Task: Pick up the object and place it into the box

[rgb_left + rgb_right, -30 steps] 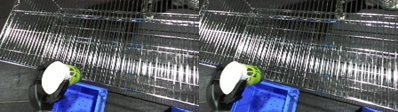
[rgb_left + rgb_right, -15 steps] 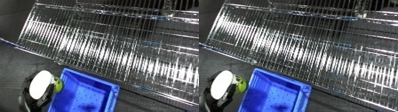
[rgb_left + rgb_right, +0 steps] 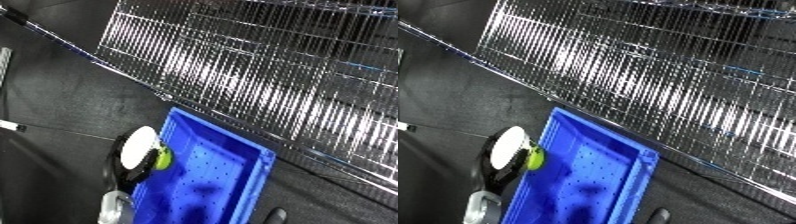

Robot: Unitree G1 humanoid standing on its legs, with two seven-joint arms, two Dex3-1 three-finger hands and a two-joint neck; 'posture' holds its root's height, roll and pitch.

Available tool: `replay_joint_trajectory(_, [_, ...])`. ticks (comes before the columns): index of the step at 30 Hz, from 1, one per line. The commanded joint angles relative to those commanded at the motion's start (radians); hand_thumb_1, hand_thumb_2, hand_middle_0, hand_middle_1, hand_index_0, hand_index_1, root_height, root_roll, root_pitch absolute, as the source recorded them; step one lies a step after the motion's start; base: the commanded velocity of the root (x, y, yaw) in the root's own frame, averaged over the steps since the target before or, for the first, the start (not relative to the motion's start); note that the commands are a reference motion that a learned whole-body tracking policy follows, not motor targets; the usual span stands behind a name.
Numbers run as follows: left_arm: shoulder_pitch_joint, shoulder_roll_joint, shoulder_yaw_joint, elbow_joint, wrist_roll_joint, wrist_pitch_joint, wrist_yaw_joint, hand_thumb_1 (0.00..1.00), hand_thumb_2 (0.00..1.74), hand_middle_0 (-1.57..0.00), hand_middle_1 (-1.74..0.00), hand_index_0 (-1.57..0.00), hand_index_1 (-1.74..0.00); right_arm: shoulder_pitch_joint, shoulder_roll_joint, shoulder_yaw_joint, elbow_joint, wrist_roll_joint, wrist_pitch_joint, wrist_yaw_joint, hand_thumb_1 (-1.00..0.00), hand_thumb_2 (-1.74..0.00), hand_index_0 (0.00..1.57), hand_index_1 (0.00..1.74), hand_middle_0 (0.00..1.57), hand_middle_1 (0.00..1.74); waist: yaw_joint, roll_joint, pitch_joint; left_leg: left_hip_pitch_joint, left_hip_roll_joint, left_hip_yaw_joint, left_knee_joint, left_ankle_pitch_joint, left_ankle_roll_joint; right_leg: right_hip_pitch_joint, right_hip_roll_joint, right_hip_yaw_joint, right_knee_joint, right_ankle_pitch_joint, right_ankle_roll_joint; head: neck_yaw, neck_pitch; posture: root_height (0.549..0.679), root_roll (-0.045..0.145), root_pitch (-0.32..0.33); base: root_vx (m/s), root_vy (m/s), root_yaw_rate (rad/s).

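- Step: carry/place. The object (image 3: 163,159), small, white and yellow-green, is in the left hand (image 3: 133,162) at lower left of frame, right at the near-left wall of the blue bin (image 3: 253,170).
- Left hand: black fingers look curled around the object, which peeks out on the bin side of the hand. Clamped on it, as far as I can judge; the finger contact itself is mostly hidden behind the object.
- Object position: at the bin's left rim, seemingly just over the edge, not yet down on the dotted floor inside. Can't tell how high above the floor it is.
- Right hand: only a dark sliver at the bottom edge, right of the bin, might be it. Can't tell what state it's in.
- Bin: sits on dark floor, lower centre. Interior looks empty. A wire rack (image 3: 266,75) fills the upper right, just beside the bin's far corner.
- Next move, my read: shift the hand further right so the object is well over the interior, then open the fingers.
- Risk: releasing at the rim could bounce the object out onto the floor.
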Motion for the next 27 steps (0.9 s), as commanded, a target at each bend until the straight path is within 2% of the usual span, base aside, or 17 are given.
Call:
replay_joint_trajectory(8, [-0.005,0.002,-0.024,0.055,0.028,0.052,-0.068,0.0,0.0,0.0,0.0,0.0,0.0,-0.012,0.006,0.004,-0.004,-0.008,0.004,-0.006,0.0,0.0,0.0,0.0,0.0,0.0,-0.006,0.004,0.0,0.014,0.002,0.001,-0.027,0.006,-0.0022,0.016,-0.0027,0.001,-0.034,0.013,0.0051,0.032,-0.003,0.652,0.025,0.075,-0.013,0.008,-0.002])
replay_joint_trajectory(12, [-0.003,0.0,-0.035,0.065,0.038,0.056,-0.095,0.0,0.0,0.0,0.0,0.0,0.0,-0.016,0.007,0.003,-0.007,-0.007,0.008,-0.012,0.0,0.0,0.0,0.0,0.0,0.0,-0.009,0.008,0.0,0.015,0.001,0.004,-0.028,0.005,-0.0009,0.017,-0.0037,0.001,-0.039,0.016,0.0062,0.047,-0.005,0.653,0.024,0.076,-0.02,0.007,-0.016])
replay_joint_trajectory(19, [0.006,-0.012,-0.073,0.052,0.086,0.046,-0.109,0.0,0.0,0.0,0.0,0.0,0.0,-0.014,0.004,-0.006,-0.012,0.0,0.009,-0.012,0.0,0.0,0.0,0.0,0.0,0.0,-0.015,0.016,0.0,0.01,-0.006,0.007,-0.015,-0.005,0.0037,0.015,-0.005,0.005,-0.047,0.025,0.0123,0.096,-0.016,0.653,0.021,0.078,-0.017,-0.01,-0.025])
replay_joint_trajectory(27, [0.017,-0.042,-0.12,0.049,0.079,0.157,-0.192,0.0,0.0,0.0,0.0,0.0,0.0,-0.024,0.002,-0.017,-0.024,0.0,0.011,-0.03,0.0,0.0,0.0,0.0,0.0,0.0,-0.033,0.038,0.0,0.01,-0.01,0.022,0.002,-0.014,0.009,0.007,-0.0104,0.015,-0.05,0.035,0.0203,0.182,-0.008,0.653,0.019,0.078,-0.037,-0.002,-0.089])
